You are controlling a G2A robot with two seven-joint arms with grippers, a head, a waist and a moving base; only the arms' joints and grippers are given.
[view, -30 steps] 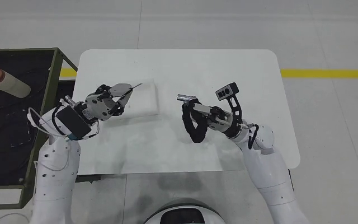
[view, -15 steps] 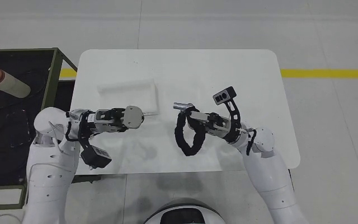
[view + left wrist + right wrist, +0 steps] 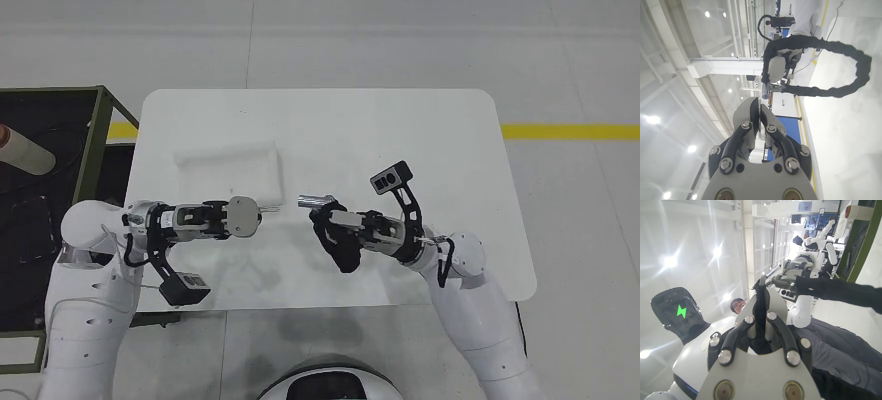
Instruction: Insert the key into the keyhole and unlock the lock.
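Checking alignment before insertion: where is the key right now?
In the top view the key is pinched in the left gripper over the table, pointing at the lock held by the right gripper, a gap between them.

**Soft table light, glaring wrist views**

The top view is bright and even, with faint soft shadows on the white table. Ceiling lamps flare into star streaks in the right wrist view and bloom in the left, where beams bow near the edges and the lock reads shiny silver.

A robotics lab: another robot, yellow floor line.
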